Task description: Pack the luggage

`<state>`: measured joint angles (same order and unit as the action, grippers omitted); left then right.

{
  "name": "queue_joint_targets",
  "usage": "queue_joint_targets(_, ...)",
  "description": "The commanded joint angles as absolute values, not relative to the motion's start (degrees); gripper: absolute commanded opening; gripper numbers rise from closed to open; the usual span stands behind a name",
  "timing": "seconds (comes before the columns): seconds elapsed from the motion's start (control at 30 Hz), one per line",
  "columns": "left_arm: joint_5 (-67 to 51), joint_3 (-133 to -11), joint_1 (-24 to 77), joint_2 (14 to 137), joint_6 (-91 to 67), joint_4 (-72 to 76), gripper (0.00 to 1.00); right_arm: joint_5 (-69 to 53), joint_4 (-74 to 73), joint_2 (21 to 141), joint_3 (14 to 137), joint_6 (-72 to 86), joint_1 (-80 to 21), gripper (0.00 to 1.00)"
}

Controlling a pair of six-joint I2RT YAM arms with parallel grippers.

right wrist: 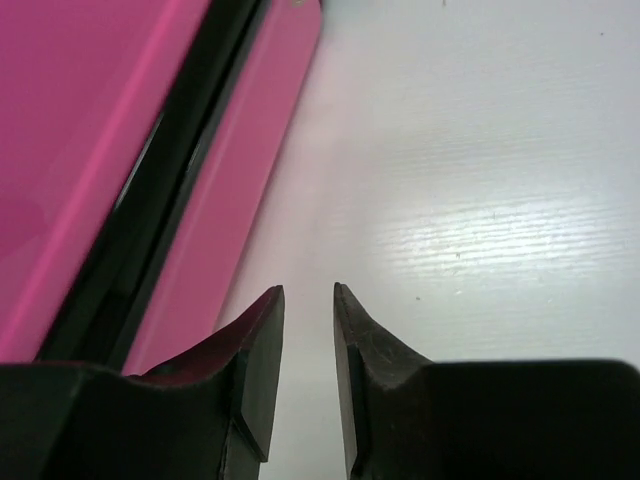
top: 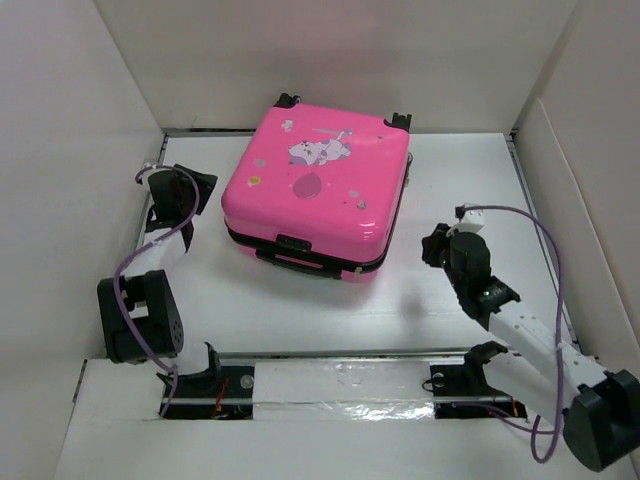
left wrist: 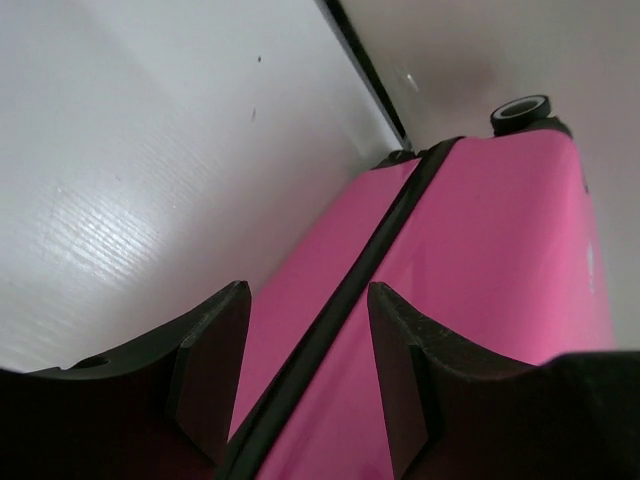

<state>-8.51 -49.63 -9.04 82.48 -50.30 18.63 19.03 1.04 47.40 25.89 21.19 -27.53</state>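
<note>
The pink luggage (top: 318, 190) lies flat and closed on the white table, cartoon print up, black wheels at its far corners and a black handle at its near edge. My left gripper (top: 205, 190) is open and empty beside its left side; the left wrist view shows the pink shell (left wrist: 480, 270) and black zipper seam (left wrist: 330, 330) between the spread fingers. My right gripper (top: 430, 245) is open by a narrow gap and empty, to the right of the case's near right corner; the shell fills the left of the right wrist view (right wrist: 90, 150).
White walls (top: 70, 120) enclose the table on the left, back and right. A shiny silver strip runs along the near edge between the arm bases. Bare table (top: 470, 180) lies right of the case.
</note>
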Motion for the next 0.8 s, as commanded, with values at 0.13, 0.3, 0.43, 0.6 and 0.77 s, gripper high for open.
queue_joint_targets(0.13,-11.1,-49.1,-8.1,88.1,-51.9,26.3,0.47,2.2,15.7,65.8,35.6,19.8,-14.5,0.36)
queue_joint_targets(0.3,-9.4,-49.0,-6.6,92.0,-51.0,26.4,0.47,-1.8,18.3,81.5,44.1,19.8,-13.7,0.37)
queue_joint_targets(0.43,-11.7,-45.9,-5.5,94.1,-52.6,31.4,0.47,-7.5,23.2,90.0,48.2,20.6,-13.7,0.38)
queue_joint_targets(0.6,-5.2,-40.7,2.5,89.7,-50.7,33.5,0.47,-11.6,24.2,96.3,53.6,20.6,-14.3,0.39)
queue_joint_targets(0.77,-3.0,-31.0,7.1,83.8,-51.2,38.8,0.45,-17.2,21.7,98.4,59.1,17.7,-14.8,0.41)
